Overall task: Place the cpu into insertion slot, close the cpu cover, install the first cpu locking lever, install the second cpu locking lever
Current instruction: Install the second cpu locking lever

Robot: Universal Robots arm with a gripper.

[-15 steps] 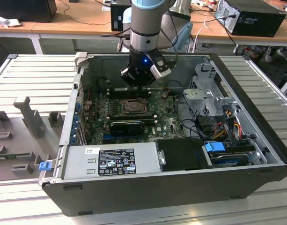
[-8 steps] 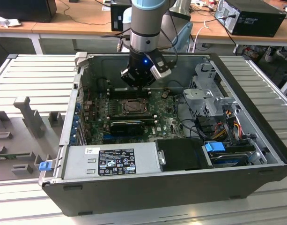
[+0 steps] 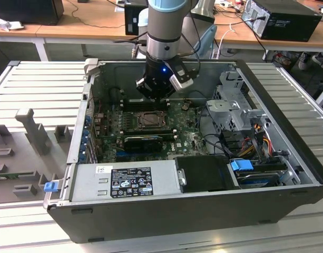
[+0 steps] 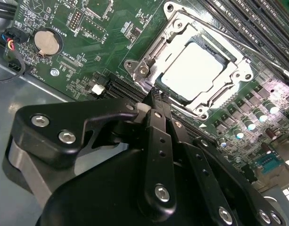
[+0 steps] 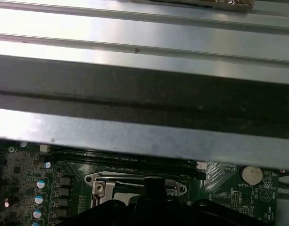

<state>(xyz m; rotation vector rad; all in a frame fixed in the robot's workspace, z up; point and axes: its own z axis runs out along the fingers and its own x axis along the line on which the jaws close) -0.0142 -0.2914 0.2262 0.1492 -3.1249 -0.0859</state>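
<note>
Your gripper (image 4: 156, 96) hangs just beside the insertion slot (image 4: 201, 70), fingers pinched together, holding nothing. The cpu (image 4: 194, 70) sits in that slot, the cpu cover (image 4: 179, 26) down around it. Likely light, stiff, with fragile contacts; take it by its edges. A thin locking lever (image 4: 229, 35) runs along the slot's far side.
</note>
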